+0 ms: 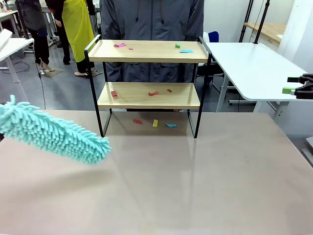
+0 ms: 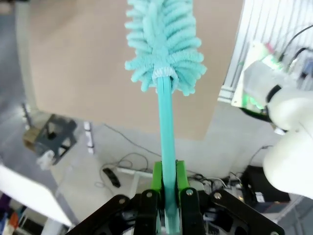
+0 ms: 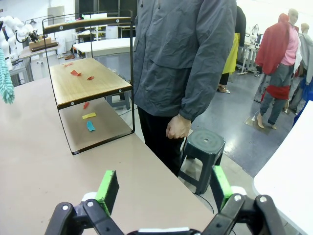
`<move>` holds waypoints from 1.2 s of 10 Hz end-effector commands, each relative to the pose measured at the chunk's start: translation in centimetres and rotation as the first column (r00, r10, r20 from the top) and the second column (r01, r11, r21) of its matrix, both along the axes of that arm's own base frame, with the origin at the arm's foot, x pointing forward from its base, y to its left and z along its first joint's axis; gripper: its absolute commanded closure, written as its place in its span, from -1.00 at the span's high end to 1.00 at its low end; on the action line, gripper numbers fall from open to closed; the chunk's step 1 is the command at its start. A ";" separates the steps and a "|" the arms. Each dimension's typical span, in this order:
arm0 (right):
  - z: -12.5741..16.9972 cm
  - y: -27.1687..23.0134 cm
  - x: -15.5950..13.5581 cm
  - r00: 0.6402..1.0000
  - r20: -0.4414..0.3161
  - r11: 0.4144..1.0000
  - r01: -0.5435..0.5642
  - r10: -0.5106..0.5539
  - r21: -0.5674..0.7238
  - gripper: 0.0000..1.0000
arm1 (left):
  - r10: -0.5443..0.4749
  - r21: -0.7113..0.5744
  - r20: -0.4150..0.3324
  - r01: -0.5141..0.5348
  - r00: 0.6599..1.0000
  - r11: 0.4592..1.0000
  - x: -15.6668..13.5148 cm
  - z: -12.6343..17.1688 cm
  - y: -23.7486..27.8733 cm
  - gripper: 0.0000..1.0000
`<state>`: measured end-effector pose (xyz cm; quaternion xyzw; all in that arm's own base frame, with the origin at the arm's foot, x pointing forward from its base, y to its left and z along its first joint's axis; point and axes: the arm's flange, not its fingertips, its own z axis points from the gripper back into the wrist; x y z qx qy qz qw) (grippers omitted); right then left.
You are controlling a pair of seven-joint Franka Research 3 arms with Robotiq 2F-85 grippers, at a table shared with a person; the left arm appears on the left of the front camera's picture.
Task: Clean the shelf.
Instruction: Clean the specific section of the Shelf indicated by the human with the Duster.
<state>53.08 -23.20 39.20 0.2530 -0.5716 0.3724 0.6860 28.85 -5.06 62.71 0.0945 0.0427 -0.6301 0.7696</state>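
Observation:
The shelf (image 1: pixel 146 52) stands at the table's far middle, with light wooden boards in a black frame. Small coloured paper scraps (image 1: pixel 120 45) lie on its top board, more scraps (image 1: pixel 153 93) on the lower board, and a few (image 1: pixel 155 123) on the table beneath it. My left gripper (image 2: pixel 167 178) is shut on the teal handle (image 2: pixel 166 122) of a fluffy teal duster (image 1: pixel 54 134), which hovers over the table's left side, well short of the shelf. At the far right my right gripper (image 1: pixel 294 84) is open and empty (image 3: pixel 164 188). The shelf (image 3: pixel 88 81) shows upper left in its view.
A person in a grey jacket (image 1: pixel 151 19) stands right behind the shelf, one hand (image 3: pixel 177 128) hanging down. A dark stool (image 3: pixel 203 147) is by their legs. A white side table (image 1: pixel 249 63) lies to the right. Bare tabletop (image 1: pixel 195 181) spreads in front.

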 end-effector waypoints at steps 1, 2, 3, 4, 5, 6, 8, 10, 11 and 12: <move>0.5 0.2 0.2 1.000 -0.013 1.000 0.015 -0.015 -0.008 1.00 | -0.045 -0.042 -0.037 0.044 0.998 0.998 0.8 -1.5 -0.3 -0.74; 0.5 0.2 0.2 1.000 -0.013 1.000 0.015 -0.015 -0.008 1.00 | -0.054 -0.023 -0.018 0.053 0.998 0.998 1.3 -1.5 -0.3 -0.74; 0.5 0.2 0.2 1.000 -0.013 1.000 0.015 -0.015 -0.008 1.00 | -0.034 -0.028 0.043 0.035 0.998 0.999 2.0 -1.8 -0.5 -0.74; 0.5 0.2 0.2 1.000 -0.013 1.000 0.015 -0.015 -0.008 1.00 | -0.026 -0.018 -0.027 0.025 0.999 1.000 1.0 -1.6 -0.8 -0.74; 0.5 0.2 0.2 1.000 -0.013 1.000 0.015 -0.015 -0.008 1.00 | -0.026 -0.018 -0.027 0.025 0.999 1.000 1.0 -1.6 -0.8 -0.74; 0.5 0.2 0.2 1.000 -0.013 1.000 0.015 -0.015 -0.008 1.00 | -0.026 -0.018 -0.027 0.025 0.999 1.000 1.0 -1.6 -0.8 -0.74; 0.5 0.2 0.2 1.000 -0.013 1.000 0.015 -0.015 -0.008 1.00 | -0.026 -0.018 -0.027 0.025 0.999 1.000 1.0 -1.6 -0.8 -0.74; 0.5 0.2 0.2 1.000 -0.013 1.000 0.015 -0.015 -0.008 1.00 | -0.026 -0.018 -0.027 0.025 0.999 1.000 1.0 -1.6 -0.8 -0.74; 0.5 0.2 0.2 1.000 -0.013 1.000 0.015 -0.015 -0.008 1.00 | -0.026 -0.018 -0.027 0.025 0.999 1.000 1.0 -1.6 -0.8 -0.74; 0.5 0.2 0.2 1.000 -0.013 1.000 0.015 -0.015 -0.008 1.00 | -0.026 -0.018 -0.027 0.025 0.999 1.000 1.0 -1.6 -0.8 -0.74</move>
